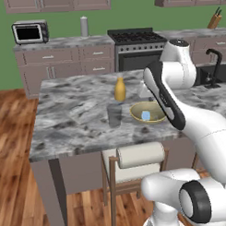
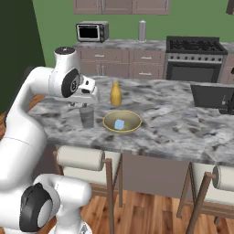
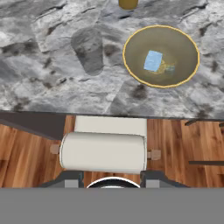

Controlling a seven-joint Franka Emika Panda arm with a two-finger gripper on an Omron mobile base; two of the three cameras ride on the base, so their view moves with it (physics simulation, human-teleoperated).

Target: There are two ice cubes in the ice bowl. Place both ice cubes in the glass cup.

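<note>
Olive-yellow, the bowl (image 3: 161,56) is being taken as the landmark on the marble counter (image 1: 68,112). One pale-blue ice cube (image 3: 153,61) is lying inside the bowl, near its middle; a second cube cannot be made out. The clear cup (image 3: 89,49) is standing upright just beside the bowl, apart from it, on the arm's side in the right base view. A yellow bottle (image 2: 115,94) is standing behind the bowl. A cushioned stool (image 3: 103,151) is tucked below the counter edge, in front of the bowl. The gripper (image 2: 81,105) is being held high, on the near side of the cup and the bowl; whether its jaws are parted or clenched cannot be told.
</note>
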